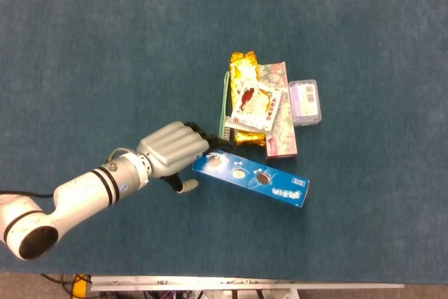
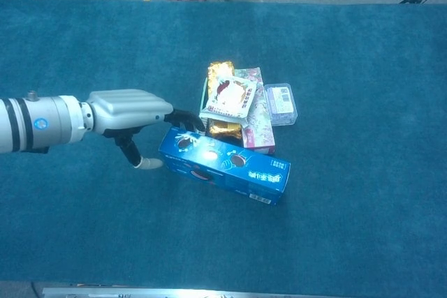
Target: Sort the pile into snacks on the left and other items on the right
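Oreo box [image 1: 250, 179] is lying on the tabletop [image 1: 105, 47] just in front of the pile, and you are hooking your left hand [image 1: 170, 150] over its left end, fingers curled on the far edge, seemingly to drag this snack leftward.

1. My left hand [image 1: 172, 150] has a smooth, matt grey plastic shell on its back, and its fingers [image 2: 183, 118] look like black rubber.
2. The blue cookie box [image 1: 250, 178] is glossy printed cardboard.
3. The gold snack bag [image 1: 244, 66] is shiny, crinkled foil.
4. The white sachet [image 1: 255, 104] looks like smooth, glossy film.
5. The small case [image 1: 306, 101] is clear, hard plastic.
6. The table cover [image 1: 105, 47] is matt teal cloth with a rough, carpet-like nap.
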`<state>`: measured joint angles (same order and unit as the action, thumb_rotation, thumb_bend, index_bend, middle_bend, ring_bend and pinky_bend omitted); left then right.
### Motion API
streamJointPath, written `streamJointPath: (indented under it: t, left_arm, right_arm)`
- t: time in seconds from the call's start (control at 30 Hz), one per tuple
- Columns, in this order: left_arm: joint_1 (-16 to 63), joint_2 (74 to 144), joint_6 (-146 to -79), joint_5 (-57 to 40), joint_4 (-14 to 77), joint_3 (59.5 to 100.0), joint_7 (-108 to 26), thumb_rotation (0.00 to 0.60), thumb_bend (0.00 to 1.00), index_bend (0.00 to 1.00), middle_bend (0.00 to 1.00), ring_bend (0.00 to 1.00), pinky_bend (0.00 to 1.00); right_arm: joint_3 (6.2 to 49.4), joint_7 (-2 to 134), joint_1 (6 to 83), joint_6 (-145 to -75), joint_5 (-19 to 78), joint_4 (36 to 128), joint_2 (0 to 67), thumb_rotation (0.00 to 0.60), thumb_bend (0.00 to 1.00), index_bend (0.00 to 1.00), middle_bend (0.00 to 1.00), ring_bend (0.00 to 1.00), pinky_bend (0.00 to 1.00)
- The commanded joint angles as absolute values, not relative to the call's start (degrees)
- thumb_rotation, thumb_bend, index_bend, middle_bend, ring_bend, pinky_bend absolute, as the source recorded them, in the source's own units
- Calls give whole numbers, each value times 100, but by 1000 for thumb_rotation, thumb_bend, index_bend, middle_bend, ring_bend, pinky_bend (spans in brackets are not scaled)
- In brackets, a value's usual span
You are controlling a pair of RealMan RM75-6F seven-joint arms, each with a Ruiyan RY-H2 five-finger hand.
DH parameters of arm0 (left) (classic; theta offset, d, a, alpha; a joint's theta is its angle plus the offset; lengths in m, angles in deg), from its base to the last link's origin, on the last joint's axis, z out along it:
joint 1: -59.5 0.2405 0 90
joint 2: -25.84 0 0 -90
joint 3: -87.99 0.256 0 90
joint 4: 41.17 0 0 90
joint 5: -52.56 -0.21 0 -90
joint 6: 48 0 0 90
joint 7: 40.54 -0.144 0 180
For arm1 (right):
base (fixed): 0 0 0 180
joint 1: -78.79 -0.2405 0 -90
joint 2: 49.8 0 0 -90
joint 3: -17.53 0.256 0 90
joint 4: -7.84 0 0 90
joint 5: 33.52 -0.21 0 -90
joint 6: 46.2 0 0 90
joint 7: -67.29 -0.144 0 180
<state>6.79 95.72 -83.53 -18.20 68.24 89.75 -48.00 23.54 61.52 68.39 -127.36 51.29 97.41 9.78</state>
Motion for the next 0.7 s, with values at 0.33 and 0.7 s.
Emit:
streamJointPath:
  t: [0.33, 0.7]
  left_arm:
    - [784, 10127, -8612, -1745, 6598, 8969, -4961, 600, 326, 194, 238, 243, 207]
    - [1037, 10625, -8974, -1741, 6264, 8898, -4767, 600, 326, 472, 480, 472, 412]
  right_arm:
    - [2350, 6135, 6867, -12732, 5115, 9800, 921, 600, 9, 476, 421, 350, 465]
    - [2356, 6158, 6874, -12698, 5072, 9823, 909, 600, 10, 476, 421, 350, 466]
